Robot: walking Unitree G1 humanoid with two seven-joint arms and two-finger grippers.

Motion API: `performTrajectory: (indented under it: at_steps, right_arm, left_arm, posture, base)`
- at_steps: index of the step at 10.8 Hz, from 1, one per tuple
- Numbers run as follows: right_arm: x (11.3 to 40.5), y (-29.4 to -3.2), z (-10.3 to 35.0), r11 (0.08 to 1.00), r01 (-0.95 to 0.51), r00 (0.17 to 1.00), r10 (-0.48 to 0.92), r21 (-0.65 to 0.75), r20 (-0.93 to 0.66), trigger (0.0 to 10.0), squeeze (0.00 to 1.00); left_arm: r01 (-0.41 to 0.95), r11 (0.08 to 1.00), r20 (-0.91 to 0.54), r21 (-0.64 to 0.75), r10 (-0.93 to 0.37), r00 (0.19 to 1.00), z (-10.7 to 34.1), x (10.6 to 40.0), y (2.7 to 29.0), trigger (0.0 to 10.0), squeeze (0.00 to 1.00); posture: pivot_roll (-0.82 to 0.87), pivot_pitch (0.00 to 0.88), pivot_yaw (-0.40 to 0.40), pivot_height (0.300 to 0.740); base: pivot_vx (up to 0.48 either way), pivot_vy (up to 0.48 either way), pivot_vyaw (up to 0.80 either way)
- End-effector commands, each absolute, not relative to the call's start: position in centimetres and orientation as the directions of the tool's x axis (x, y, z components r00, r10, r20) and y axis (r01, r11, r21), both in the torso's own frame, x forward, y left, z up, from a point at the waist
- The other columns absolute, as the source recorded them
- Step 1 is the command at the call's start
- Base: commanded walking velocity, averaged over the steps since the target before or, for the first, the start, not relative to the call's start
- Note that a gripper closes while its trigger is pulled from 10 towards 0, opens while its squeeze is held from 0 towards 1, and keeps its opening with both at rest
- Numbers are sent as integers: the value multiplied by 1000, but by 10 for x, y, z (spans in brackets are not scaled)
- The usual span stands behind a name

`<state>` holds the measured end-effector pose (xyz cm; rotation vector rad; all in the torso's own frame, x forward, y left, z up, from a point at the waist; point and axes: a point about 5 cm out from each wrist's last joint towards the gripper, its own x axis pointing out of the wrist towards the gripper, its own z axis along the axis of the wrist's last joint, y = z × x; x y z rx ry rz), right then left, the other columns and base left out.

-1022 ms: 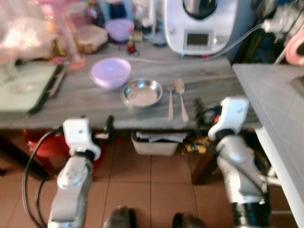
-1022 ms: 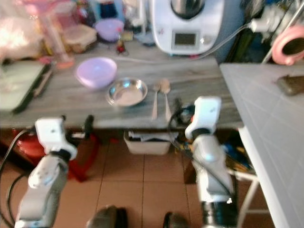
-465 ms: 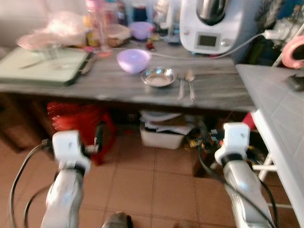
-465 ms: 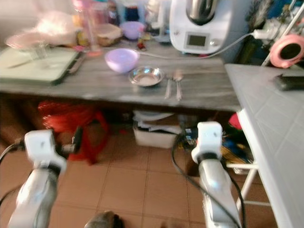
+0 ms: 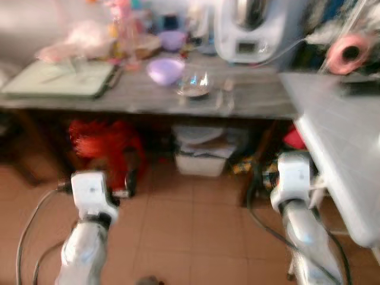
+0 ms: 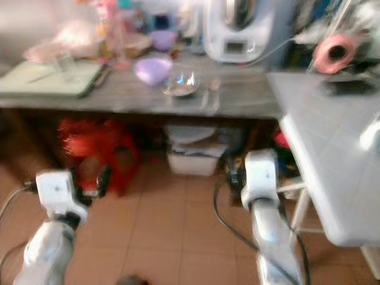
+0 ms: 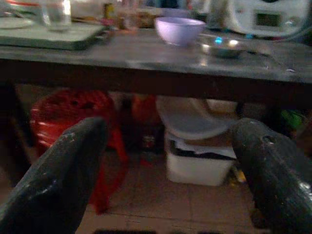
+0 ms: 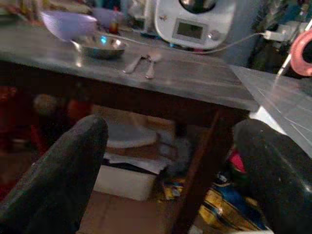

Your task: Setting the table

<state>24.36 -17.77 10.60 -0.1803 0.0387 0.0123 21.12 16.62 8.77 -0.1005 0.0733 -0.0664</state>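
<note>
A grey wooden table [image 5: 142,98] stands ahead, with a purple bowl [image 5: 165,69], a steel bowl [image 5: 194,86] just to its right, and a fork [image 8: 132,63] and spoon [image 8: 151,62] lying side by side beyond that. The head views are blurred, so the cutlery is only a smear there; the right wrist view shows fork and spoon clearly, near the table's front edge, with a white kitchen machine [image 8: 195,22] behind them. The left wrist view adds a green tray [image 7: 48,38] with a glass [image 7: 55,10] on it at the table's far left.

Both arms hang low in front of the table, above brown floor tiles [image 5: 196,225]. The left gripper [image 7: 165,165] has its fingers spread wide and holds nothing; the right gripper [image 8: 170,170] is likewise wide apart and empty.

Under the table sit a red stool [image 5: 104,142] and a white bin [image 5: 202,157]. A white counter [image 5: 338,154] juts in close on the right, narrowing the floor beside the right arm.
</note>
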Motion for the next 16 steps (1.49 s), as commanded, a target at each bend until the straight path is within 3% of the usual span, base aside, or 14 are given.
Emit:
performTrajectory:
  at_steps: [1,7,10,16]
  right_arm:
    - [246,-176,104,990,-17,999,9,-139,-54,10000,0]
    - [252,-177,108,992,-31,999,27,-122,-37,10000,0]
    - [260,-171,115,991,-63,998,62,-116,-8,10000,0]
    - [266,-163,118,989,-102,995,103,-111,5,10000,0]
  left_arm:
    - [81,991,-49,-109,-87,995,93,215,166,10000,0]
    - [114,987,-45,-109,-120,992,93,215,162,10000,0]
    - [128,989,-52,-68,-132,990,93,216,159,10000,0]
    - [130,990,-57,-57,-133,990,94,217,159,10000,0]
  posture:
    - [9,0,34,740]
    - [7,0,32,740]
    - [11,0,33,740]
    - [17,0,38,740]
  base:
    - [0,-472,0]
    - [0,-456,-347]
    - [381,-288,0]
    - [454,0,0]
